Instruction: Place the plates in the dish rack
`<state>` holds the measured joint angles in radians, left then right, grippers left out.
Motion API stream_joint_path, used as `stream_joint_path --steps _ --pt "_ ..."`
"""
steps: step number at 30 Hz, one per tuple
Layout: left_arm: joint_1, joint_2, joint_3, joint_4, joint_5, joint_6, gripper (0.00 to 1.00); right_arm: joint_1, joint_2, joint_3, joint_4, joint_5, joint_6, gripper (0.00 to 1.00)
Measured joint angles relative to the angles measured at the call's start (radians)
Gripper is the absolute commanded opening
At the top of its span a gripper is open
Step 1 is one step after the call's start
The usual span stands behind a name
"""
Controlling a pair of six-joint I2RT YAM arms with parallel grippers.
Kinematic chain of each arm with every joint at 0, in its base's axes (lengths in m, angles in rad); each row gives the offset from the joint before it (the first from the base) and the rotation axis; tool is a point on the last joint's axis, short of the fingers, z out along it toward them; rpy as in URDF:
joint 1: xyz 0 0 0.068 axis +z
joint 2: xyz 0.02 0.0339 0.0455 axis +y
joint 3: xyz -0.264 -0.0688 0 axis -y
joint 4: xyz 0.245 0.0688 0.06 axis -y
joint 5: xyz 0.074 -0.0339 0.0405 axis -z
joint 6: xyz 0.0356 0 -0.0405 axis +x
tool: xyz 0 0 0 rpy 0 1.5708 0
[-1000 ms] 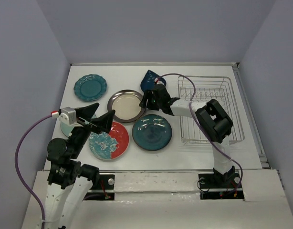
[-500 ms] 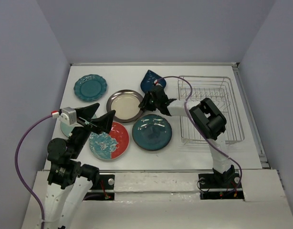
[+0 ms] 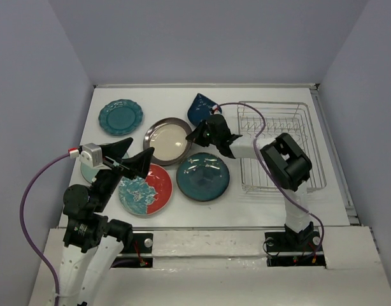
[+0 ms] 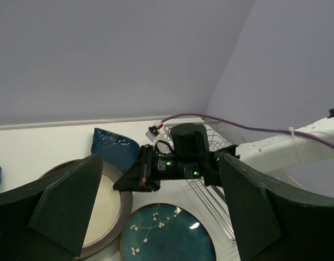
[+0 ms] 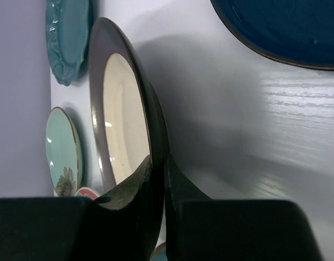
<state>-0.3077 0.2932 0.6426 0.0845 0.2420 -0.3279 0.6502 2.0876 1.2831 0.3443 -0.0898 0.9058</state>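
The cream plate [image 5: 121,114] has been tipped slightly up at its right edge, the rim clamped in the right gripper [image 5: 156,166]. It should be lifted clear, kept upright, and slotted between the tines of the rack [image 3: 291,118] to its right.

Our left arm [image 3: 87,207] is up near its base. The left gripper [image 3: 140,146] hangs in the air with its jaws spread wide, pointing far-right. Our right arm [image 3: 286,164] is bent at the elbow, forearm reaching left. The right gripper [image 5: 156,163] is clamped on the cream plate [image 5: 121,125] at the rim, one finger on each face.
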Motion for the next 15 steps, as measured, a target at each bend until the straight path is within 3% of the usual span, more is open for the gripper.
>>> stream_joint_path --steps 10,15 --pt "-0.001 -0.029 0.0 -0.002 -0.011 -0.001 0.99 -0.021 -0.325 -0.05 -0.142 0.031 -0.097 0.07" --pt "-0.027 -0.072 0.0 -0.007 -0.028 -0.001 0.99 -0.107 -0.551 -0.054 -0.252 0.035 -0.177 0.07"
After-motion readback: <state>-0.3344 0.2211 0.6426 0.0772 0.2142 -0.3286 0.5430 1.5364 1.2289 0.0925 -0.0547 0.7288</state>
